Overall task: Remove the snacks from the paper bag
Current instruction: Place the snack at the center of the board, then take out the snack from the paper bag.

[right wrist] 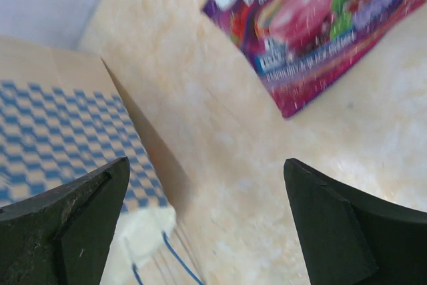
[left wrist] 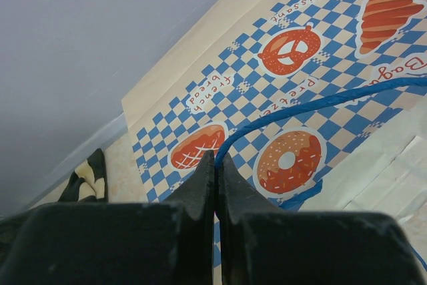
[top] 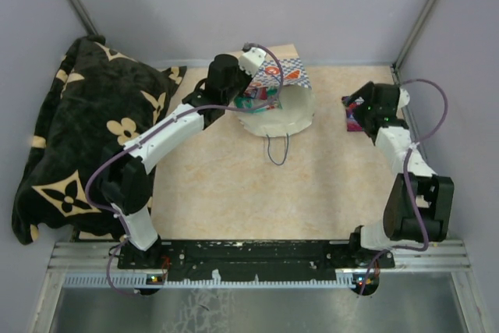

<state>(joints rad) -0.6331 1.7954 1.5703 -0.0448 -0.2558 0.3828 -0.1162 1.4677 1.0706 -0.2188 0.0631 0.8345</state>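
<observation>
Teamwork, I reckon: left gripper [left wrist: 215, 161] is pinched shut on the blue handle of the paper bag [top: 287, 105], tipped on its side, propping the mouth open, while right gripper [right wrist: 205, 165] hangs wide open and empty above a purple-pink packet [right wrist: 313, 25] on the table [top: 234, 185], more snacks [top: 253, 100] inside.

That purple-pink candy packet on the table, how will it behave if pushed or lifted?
The packet looks thin and flat, so probably light and floppy, sagging if lifted by one edge. Its glossy film may be slippery, likely sliding on the smooth table when pushed. Lying flat, it shouldn't roll.
</observation>
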